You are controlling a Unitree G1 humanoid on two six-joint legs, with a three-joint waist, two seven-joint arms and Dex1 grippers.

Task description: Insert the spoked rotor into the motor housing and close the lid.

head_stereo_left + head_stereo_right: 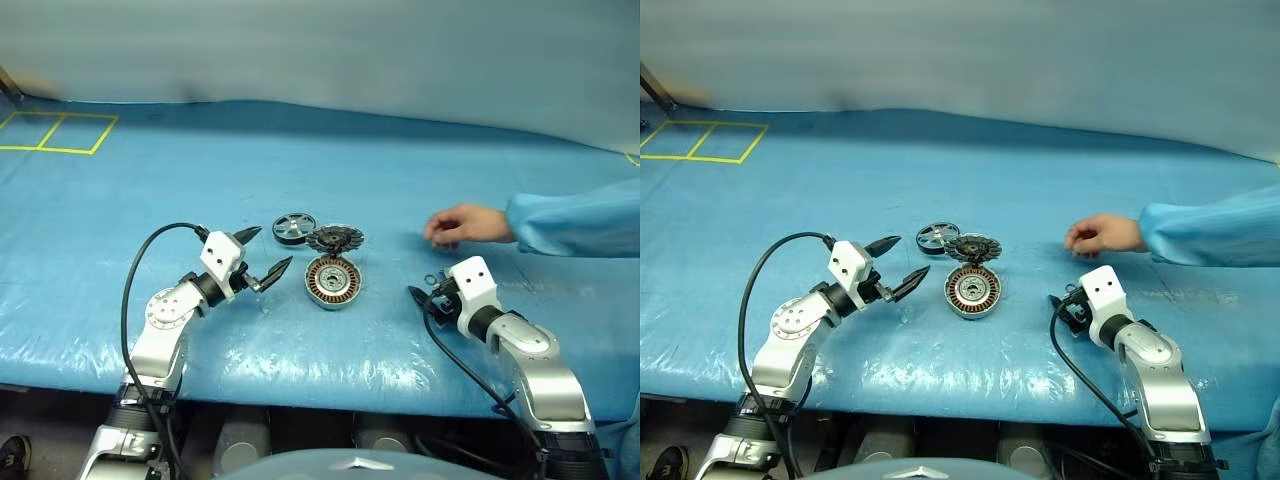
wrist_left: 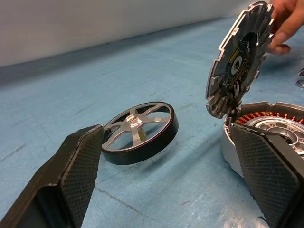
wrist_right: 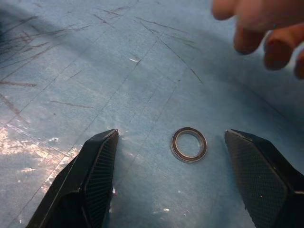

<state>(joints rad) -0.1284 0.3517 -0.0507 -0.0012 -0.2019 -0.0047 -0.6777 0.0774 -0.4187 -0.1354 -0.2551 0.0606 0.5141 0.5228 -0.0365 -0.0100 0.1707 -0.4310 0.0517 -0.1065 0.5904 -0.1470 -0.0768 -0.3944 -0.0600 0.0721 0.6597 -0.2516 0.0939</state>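
Nearest me, low in the head view, my two arms reach over a blue table cover (image 1: 330,150). My left gripper (image 1: 268,253), left of centre in the frame, has its two black fingers spread wide and holds nothing; it points across toward the parts in the middle. Through its wrist camera, the spoked rotor (image 2: 140,132) lies between the open fingers and a little beyond them, propped at a slight tilt on the cover, which looks like a lineup for closing on its rim. My right gripper (image 1: 424,297), at the lower right of centre, is also apart and empty, angled down at the cover. Its wrist camera shows a small metal ring (image 3: 189,144) lying flat between its fingers, untouched. At the frame's centre sits the motor housing (image 1: 332,281), copper windings facing up around a silver middle, its cavity free. Just behind it the lid (image 1: 335,238) stands raised on its joint at the housing's rim, dark toothed face toward me, presumably left up so the rotor can drop in. The rotor sits just left of the lid, close beside it but apart from the housing. Farther back on the right, a person's hand (image 1: 462,225) in a blue sleeve (image 1: 575,222) rests fingertips-down on the cover, apart from the parts.
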